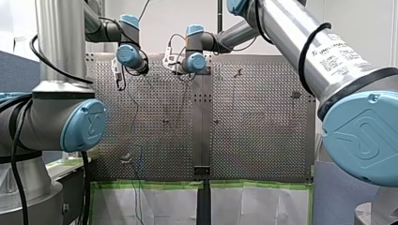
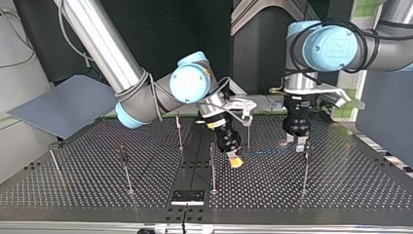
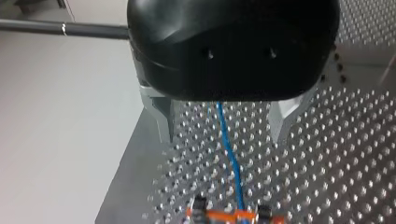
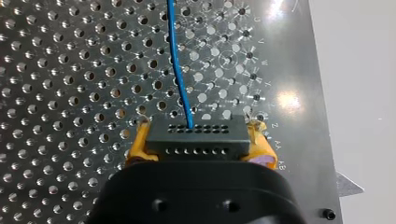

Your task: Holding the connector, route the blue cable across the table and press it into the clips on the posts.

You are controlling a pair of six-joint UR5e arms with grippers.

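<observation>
Right gripper (image 2: 235, 159): clamped on the connector (image 4: 196, 139), with one yellow pad at each end. The blue cable (image 4: 180, 70) leaves the connector and runs over the perforated surface (image 4: 70, 70). Left gripper (image 3: 223, 137): fingers wide apart. The cable passes between them, clear of both.

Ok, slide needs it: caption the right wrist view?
Right gripper clamps the connector; blue cable runs ahead across the table.

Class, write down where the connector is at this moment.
The connector is clamped between my right gripper's yellow pads, with the blue cable running ahead from it; in the top view, near the table's middle.
</observation>
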